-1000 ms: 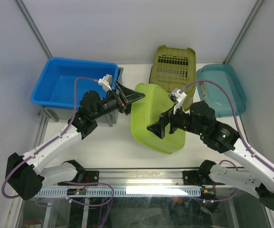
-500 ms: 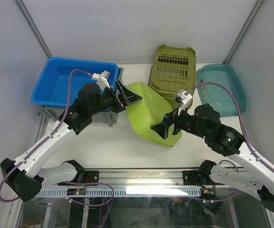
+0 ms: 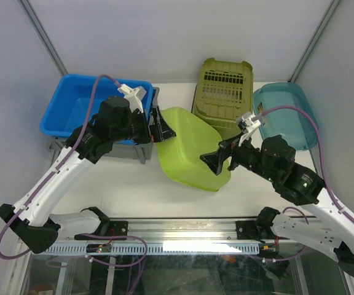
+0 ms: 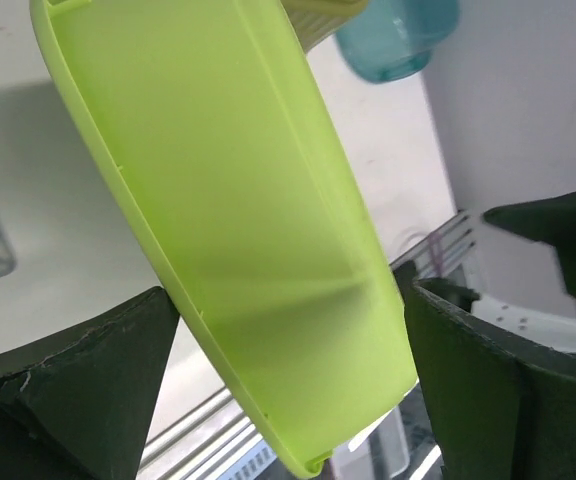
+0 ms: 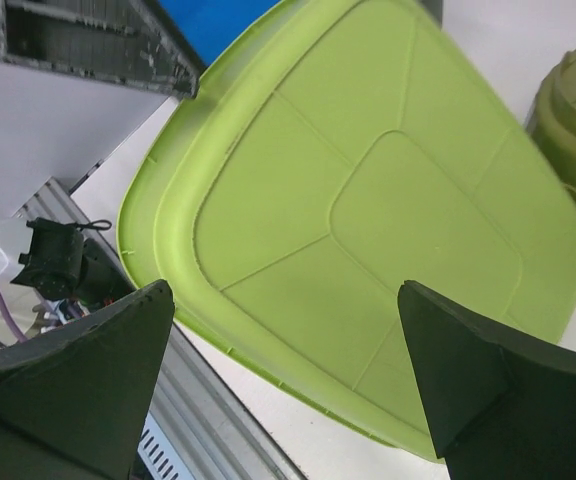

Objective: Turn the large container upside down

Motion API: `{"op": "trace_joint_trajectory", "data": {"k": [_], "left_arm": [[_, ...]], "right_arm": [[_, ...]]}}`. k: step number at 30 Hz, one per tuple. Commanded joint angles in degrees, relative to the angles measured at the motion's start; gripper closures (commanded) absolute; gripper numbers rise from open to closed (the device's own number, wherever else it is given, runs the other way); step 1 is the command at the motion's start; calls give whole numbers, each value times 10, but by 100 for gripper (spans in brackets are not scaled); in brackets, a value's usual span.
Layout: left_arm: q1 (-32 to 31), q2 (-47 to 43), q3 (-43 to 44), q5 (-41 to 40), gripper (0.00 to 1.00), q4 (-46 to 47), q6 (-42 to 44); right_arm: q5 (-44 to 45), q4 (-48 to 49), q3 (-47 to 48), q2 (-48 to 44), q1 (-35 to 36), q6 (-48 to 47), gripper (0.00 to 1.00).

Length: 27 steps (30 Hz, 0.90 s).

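Observation:
The large dark-grey crate sits under the blue tub at the back left; only its edges show. A lime-green tub leans tilted in the middle, its base turned up toward the right. My left gripper is open at the green tub's left rim; in the left wrist view its wall lies between the spread fingers. My right gripper is open and empty, just off the tub's base.
An olive-green slotted basket lies upside down at the back centre. A teal tub stands at the back right. A metal rail runs along the near table edge. Frame posts rise at both back corners.
The green tub has tipped further over, its base turning up. My left gripper moved left at its rim. My right gripper moved right and back.

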Motion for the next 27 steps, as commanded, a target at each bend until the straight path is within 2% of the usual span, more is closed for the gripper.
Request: {"op": "trace_joint_trajectory", "data": {"k": [1, 13, 16, 19, 23, 27], "left_arm": [[1, 6, 51, -53, 1, -130, 78], [1, 9, 119, -213, 1, -267, 88], [1, 7, 131, -232, 1, -281, 91], [1, 2, 126, -220, 1, -271, 87], [-6, -11, 82, -152, 1, -226, 73], [-58, -28, 1, -114, 1, -182, 7]], "right_arm": [[59, 18, 35, -18, -1, -13, 1], [148, -13, 64, 2, -2, -41, 1], [168, -15, 65, -1, -1, -46, 1], [190, -16, 61, -1, -1, -44, 1], [226, -38, 56, 20, -1, -28, 1], [226, -68, 56, 41, -1, 3, 1]]}}
